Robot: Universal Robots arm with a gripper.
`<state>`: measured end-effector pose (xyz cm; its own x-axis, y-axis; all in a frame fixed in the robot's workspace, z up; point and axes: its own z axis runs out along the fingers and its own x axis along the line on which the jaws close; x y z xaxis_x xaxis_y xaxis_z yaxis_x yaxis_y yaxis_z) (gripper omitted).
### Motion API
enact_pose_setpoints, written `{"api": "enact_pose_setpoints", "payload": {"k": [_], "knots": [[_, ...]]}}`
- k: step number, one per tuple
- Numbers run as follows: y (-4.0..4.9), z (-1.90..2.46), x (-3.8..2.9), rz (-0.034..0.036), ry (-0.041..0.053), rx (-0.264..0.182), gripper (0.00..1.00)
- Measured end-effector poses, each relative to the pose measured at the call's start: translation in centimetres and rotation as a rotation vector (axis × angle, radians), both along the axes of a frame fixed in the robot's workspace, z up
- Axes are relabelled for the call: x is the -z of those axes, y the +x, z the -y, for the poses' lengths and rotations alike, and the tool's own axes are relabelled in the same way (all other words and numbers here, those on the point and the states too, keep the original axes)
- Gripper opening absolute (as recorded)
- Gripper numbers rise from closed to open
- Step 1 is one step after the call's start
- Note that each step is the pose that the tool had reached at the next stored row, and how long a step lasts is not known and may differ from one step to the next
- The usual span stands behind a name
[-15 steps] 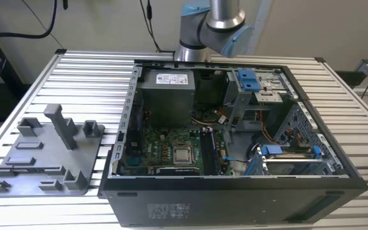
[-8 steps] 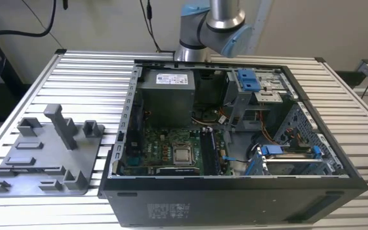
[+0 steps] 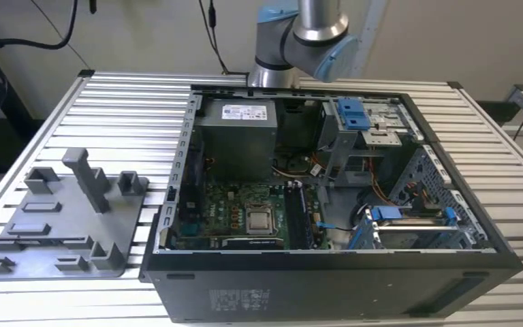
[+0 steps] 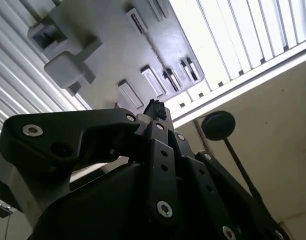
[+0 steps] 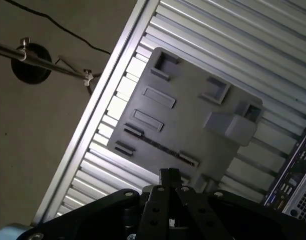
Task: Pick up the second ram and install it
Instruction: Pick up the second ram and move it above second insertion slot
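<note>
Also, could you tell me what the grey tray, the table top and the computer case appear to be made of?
The grey tray looks like matte plastic: uniform light grey with moulded blocks and no glare. The table top seems to be bare metal slats, probably aluminium, with a pale ribbed sheen. The computer case is likely painted sheet metal: dark, with thin folded edges.

slatted metal table (image 3: 107,95) against a pale beige wall (image 3: 144,34)

The exterior view looks down steeply on case (image 3: 334,293) and tray (image 3: 62,228); both wrist views peer past the gripper (image 5: 168,174) onto that tray.
</note>
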<state>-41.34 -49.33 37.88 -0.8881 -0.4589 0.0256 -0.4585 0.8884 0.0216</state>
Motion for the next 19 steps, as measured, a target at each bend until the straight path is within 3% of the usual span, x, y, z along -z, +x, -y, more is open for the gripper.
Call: {"api": "enact_pose_setpoints", "payload": {"k": [19], "knots": [[-0.06,-0.04,0.02,0.0001,-0.0057,-0.232,0.11]]}}
